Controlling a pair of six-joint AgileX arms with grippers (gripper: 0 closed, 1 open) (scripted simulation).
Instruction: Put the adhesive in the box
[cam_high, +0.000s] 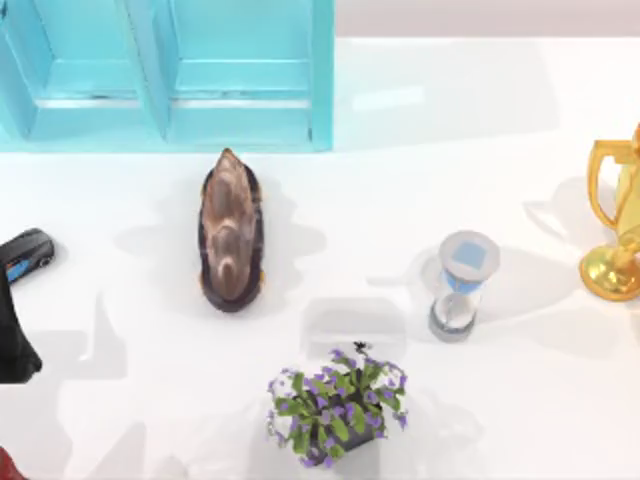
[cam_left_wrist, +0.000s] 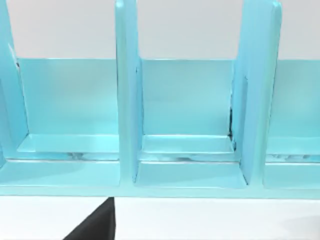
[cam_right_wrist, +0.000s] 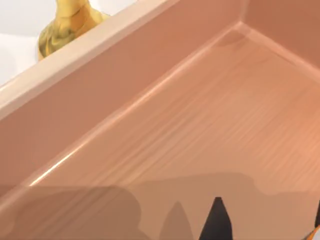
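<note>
The right wrist view looks down into the box (cam_right_wrist: 115, 100), a pinkish tan one with a pale rim and a wood-grain floor. My right gripper (cam_right_wrist: 267, 227) hangs over that floor, close to one inner wall. An orange sliver (cam_right_wrist: 315, 233) shows at the picture's corner beside it; I cannot tell whether it is the adhesive. My left gripper (cam_high: 28, 254) is parked at the table's left edge, facing the blue shelf.
A blue compartmented shelf (cam_high: 170, 110) stands at the back left. A brown oblong object (cam_high: 232, 232) lies left of centre, and a potted purple-flowered plant (cam_high: 336, 410) stands at the front. An hourglass (cam_high: 460, 285) and a gold trophy (cam_high: 615, 225) stand on the right.
</note>
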